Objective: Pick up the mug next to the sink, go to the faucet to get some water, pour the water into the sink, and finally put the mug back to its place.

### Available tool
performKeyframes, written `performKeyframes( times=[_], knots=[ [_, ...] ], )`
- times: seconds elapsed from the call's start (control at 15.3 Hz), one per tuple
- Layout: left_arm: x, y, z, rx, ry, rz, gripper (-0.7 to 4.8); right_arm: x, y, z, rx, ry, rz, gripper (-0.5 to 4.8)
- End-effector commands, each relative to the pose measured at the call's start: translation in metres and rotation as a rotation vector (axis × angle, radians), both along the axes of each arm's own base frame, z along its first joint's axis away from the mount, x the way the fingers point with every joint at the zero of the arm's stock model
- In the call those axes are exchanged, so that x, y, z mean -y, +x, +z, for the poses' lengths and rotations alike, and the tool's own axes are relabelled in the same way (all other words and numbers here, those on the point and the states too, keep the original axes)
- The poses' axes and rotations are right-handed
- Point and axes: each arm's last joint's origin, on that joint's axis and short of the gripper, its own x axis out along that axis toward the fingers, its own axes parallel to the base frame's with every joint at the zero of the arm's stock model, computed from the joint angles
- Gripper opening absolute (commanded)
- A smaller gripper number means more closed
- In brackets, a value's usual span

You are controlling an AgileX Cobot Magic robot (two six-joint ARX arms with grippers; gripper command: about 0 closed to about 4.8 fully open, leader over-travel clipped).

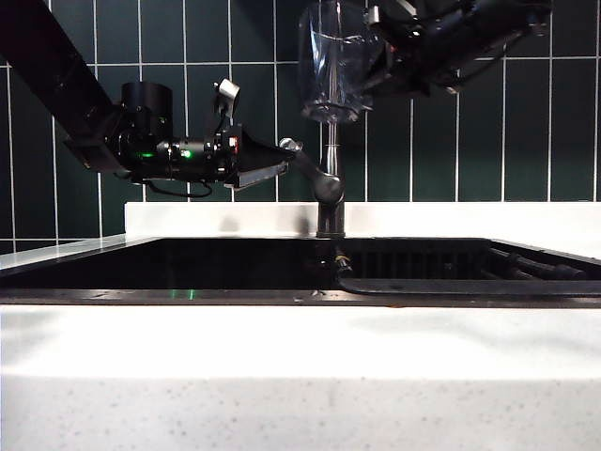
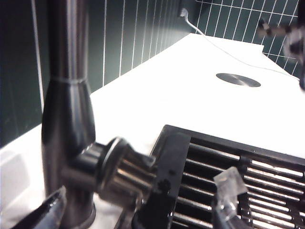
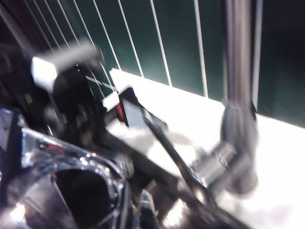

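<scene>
While the white speckled counter (image 1: 300,376) is filling the foreground of the exterior view, the sink (image 1: 188,268) is lying just behind it as a black basin, with its ribbed rack (image 1: 451,258) sitting at the right. Rising from the back rim, the faucet (image 1: 330,202) is standing between the two arms. The left gripper (image 1: 274,162) is hanging level with the grey lever handle (image 1: 305,162), its jaws standing wide apart around the lever's tip, probably so that it can work the tap. Higher up, the right gripper (image 1: 380,47) is clamping shut on the mug (image 1: 331,61) and is holding it about upright in front of the pipe, seemingly to bring it under the spout, which is lying out of frame.

Only the left wrist view is showing the lever (image 2: 121,164) between the spread fingertips (image 2: 228,183), not yet touched as far as I can tell, and a round drain-like disc (image 2: 238,79) on the far counter. Only the right wrist view is showing the mug's rim (image 3: 71,167) close up, blurred, with the left gripper (image 3: 157,129) and faucet (image 3: 238,119) beyond it. Whether the mug is holding water, I cannot tell.
</scene>
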Motion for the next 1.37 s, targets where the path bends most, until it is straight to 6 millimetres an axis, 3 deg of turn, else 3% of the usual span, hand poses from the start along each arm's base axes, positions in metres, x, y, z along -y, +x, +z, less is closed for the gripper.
performKeyframes(
  times=[0.07,0.26,0.59,1.05,1.37],
  knots=[
    [0.001,0.001,-0.003,0.010,0.000,-0.035,3.98,-0.012,0.006,0.012,0.019,0.024,0.047,-0.06],
    [0.002,0.000,-0.001,0.026,0.001,-0.070,3.98,-0.020,0.009,0.023,0.040,0.032,0.077,-0.06],
    [0.004,0.004,0.025,0.082,-0.009,-0.127,3.97,-0.021,0.009,0.032,0.048,0.036,0.087,-0.06],
    [0.004,0.003,0.023,0.050,-0.001,-0.172,3.94,-0.015,0.011,0.054,0.091,0.020,0.066,-0.06],
    [0.004,0.001,0.022,0.062,0.005,-0.242,3.93,-0.012,0.012,0.056,0.087,0.014,0.058,-0.06]
  ],
)
